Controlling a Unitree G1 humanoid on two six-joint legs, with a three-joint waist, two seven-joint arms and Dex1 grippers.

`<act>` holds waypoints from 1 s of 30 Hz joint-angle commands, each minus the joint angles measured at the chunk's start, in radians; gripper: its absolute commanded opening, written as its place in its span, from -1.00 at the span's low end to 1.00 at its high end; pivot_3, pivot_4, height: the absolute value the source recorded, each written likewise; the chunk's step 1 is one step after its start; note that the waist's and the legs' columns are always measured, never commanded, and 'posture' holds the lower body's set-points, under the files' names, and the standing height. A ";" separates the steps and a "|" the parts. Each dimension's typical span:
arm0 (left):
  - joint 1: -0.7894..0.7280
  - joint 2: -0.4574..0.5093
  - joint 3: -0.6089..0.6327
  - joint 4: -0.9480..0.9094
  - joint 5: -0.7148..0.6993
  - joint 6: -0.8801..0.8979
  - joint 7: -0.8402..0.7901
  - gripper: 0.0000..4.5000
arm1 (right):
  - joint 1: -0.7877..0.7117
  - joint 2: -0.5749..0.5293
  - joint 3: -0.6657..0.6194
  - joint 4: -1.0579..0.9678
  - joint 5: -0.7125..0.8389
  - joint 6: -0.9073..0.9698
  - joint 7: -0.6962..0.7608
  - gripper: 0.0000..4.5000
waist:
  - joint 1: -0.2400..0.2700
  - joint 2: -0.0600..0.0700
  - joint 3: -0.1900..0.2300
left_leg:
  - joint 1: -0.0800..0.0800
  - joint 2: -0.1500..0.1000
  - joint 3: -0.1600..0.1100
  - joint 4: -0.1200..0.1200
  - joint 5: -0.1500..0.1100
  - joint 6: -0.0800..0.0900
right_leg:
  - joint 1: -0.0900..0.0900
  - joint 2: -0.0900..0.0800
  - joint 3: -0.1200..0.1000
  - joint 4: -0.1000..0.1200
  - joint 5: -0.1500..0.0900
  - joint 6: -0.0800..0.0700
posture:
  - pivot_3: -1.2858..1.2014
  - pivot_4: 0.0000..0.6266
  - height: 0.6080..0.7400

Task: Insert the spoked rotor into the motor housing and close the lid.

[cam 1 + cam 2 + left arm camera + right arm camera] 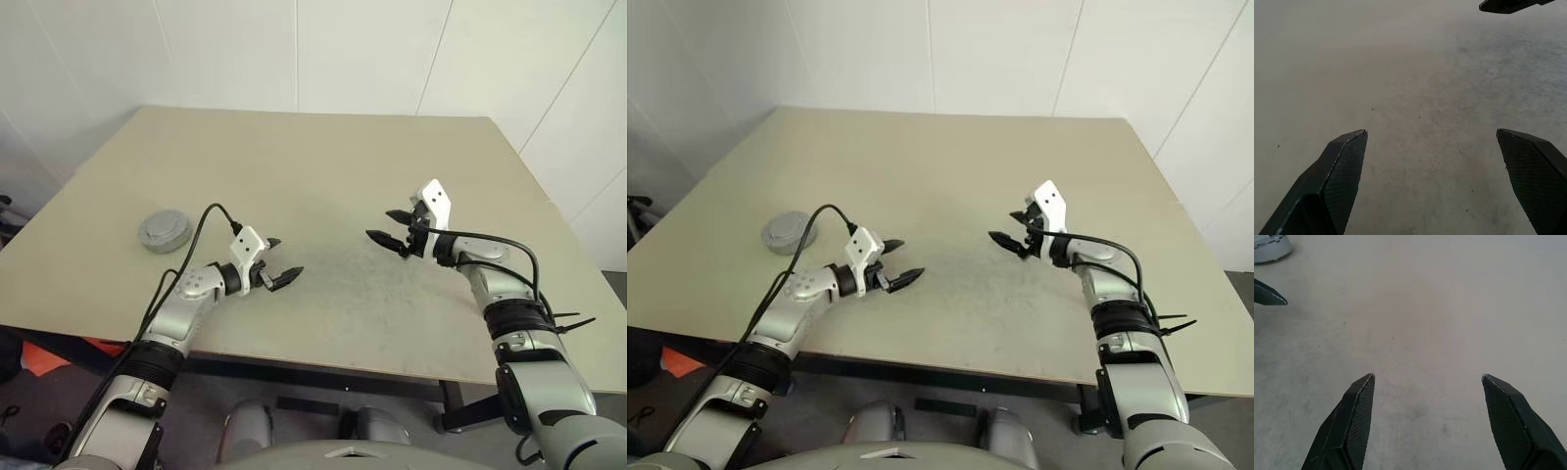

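Observation:
A round grey motor housing [164,231] stands on the left part of the table, and what looks like the grey lid [163,223] lies on top of it. The spoked rotor is hidden. My left gripper [285,258] hovers open and empty just right of the housing, a hand's width away, pointing toward the table's middle. Across from it, my right gripper [381,224] is open and empty too, pointing left over the middle of the table. In the right wrist view, the housing's edge [1271,247] sits beyond a left fingertip [1268,293].
The beige table [323,166] has a mottled grey patch [392,284] between the two grippers. White walls close in behind and on the right. The near table edge runs just under both forearms. Black cables loop off each wrist.

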State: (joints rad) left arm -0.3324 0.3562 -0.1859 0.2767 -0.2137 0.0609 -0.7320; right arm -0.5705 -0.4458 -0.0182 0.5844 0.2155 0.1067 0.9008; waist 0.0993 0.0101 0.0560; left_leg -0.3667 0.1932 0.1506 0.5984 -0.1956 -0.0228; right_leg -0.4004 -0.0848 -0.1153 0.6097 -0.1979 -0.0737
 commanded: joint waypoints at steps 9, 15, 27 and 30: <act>-0.048 -0.023 0.099 -0.063 -0.001 -0.044 0.043 0.99 | -0.044 -0.002 -0.030 -0.057 0.023 0.015 -0.013 0.75 | 0.001 0.000 0.000 | 0.004 0.000 0.000 0.000 -0.001 0.003 | 0.005 0.000 0.000 -0.001 -0.002 0.004 | 0.03 -1.00 1.00; -0.056 -0.032 0.108 -0.048 0.005 -0.047 0.050 0.99 | -0.050 0.006 -0.036 -0.052 0.028 0.009 -0.015 0.75 | 0.001 0.000 0.000 | 0.002 0.000 0.000 0.000 -0.002 0.004 | 0.005 0.000 0.000 -0.001 -0.001 0.002 | 0.03 -1.00 1.00; -0.065 -0.068 0.129 -0.067 -0.006 -0.033 0.078 0.99 | -0.040 0.019 -0.035 -0.070 0.036 0.024 -0.019 0.75 | 0.002 0.001 0.000 | 0.002 0.000 0.000 0.000 -0.002 0.004 | 0.005 0.000 0.000 -0.002 0.000 0.000 | 0.03 -1.00 1.00; -0.056 -0.082 0.130 -0.075 -0.006 -0.029 0.084 0.99 | -0.047 0.019 -0.037 -0.067 0.035 0.026 -0.023 0.75 | 0.002 0.000 0.000 | 0.002 0.000 0.000 0.000 -0.002 0.004 | 0.005 0.000 0.000 -0.002 0.000 0.000 | 0.03 -1.00 1.00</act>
State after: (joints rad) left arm -0.3811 0.2727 -0.0721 0.2495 -0.2102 0.0409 -0.6555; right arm -0.5905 -0.4220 -0.0355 0.5465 0.2367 0.1384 0.8781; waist 0.1016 0.0106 0.0556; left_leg -0.3651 0.1930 0.1506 0.5983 -0.1978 -0.0185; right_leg -0.3956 -0.0851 -0.1154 0.6079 -0.1979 -0.0738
